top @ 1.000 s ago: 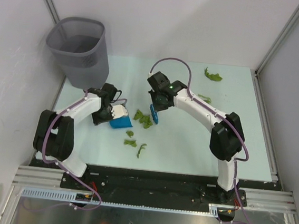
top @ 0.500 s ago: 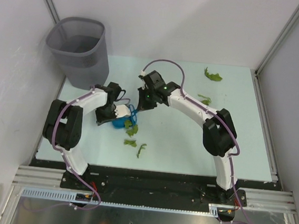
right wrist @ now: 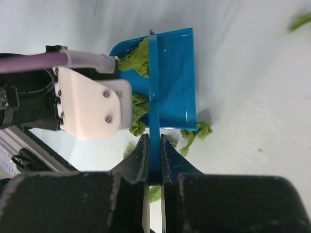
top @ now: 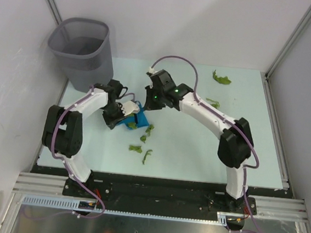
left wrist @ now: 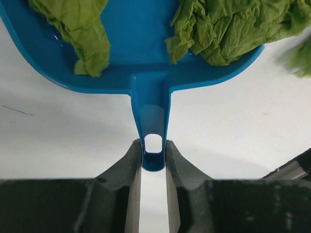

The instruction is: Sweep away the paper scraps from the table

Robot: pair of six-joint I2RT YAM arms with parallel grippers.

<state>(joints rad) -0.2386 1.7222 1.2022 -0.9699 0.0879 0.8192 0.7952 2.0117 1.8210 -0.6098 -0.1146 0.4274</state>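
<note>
left gripper (left wrist: 154,156): fingers pressed tight on the stub handle of the flat blue plastic dustpan (left wrist: 141,53), whose tray spreads out just ahead of the fingertips
right gripper (right wrist: 154,162): fingers nipped onto a thin blue plastic brush (right wrist: 153,87), seen edge-on, running forward from the tips across the dustpan
crumpled green paper scraps (left wrist: 228,26): two clumps lie inside the tray just beyond the left gripper; a few sit at the tray's open lip, beside the right gripper's tips; two lie nearer the arm bases than both grippers; two more lie well apart, out behind the right arm
pale mint-green flat table (top: 185,152): beneath both grippers
grey mesh wastebasket (top: 82,49): beyond the left gripper, at the table's far corner
</note>
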